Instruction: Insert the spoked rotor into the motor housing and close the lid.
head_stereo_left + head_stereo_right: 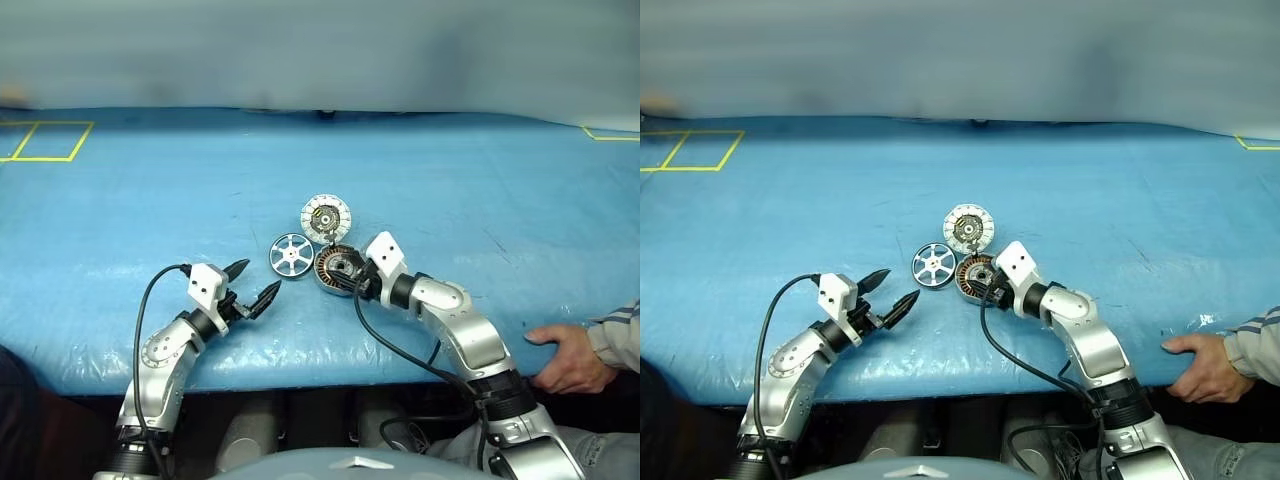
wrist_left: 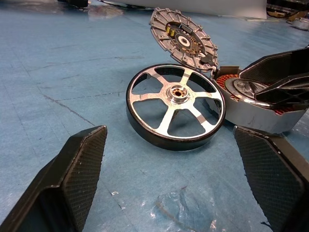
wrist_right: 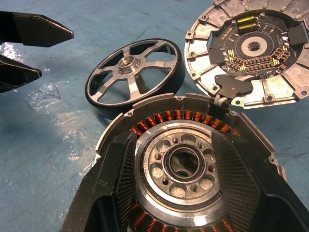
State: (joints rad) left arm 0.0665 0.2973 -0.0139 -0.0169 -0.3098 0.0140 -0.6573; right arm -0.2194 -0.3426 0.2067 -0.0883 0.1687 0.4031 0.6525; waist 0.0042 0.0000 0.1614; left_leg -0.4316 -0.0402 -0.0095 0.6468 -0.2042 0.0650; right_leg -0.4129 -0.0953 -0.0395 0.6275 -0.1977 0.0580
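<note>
one spoked rotor (image 1: 290,254), one motor housing (image 1: 334,268), one lid (image 1: 326,219), two end effectors.

Blue table (image 1: 150,200) cover, landmark is the motor housing (image 1: 336,268), near the middle. Lid (image 1: 326,219) lies open just behind the housing, touching its far edge, whitish segmented rim and dark centre facing up. Spoked rotor (image 1: 290,255) lies flat just left of the housing, beside it. Right gripper (image 1: 356,285) sits at the housing's near-right rim; fingers mostly hidden, gap unclear. Left gripper (image 1: 252,283) is left of the housing, nearer than the rotor, fingers spread apart, holding nothing. Person's hand (image 1: 562,355) rests on the table edge, well right of the housing. Yellow tape lines (image 1: 45,140) far left behind.
</note>
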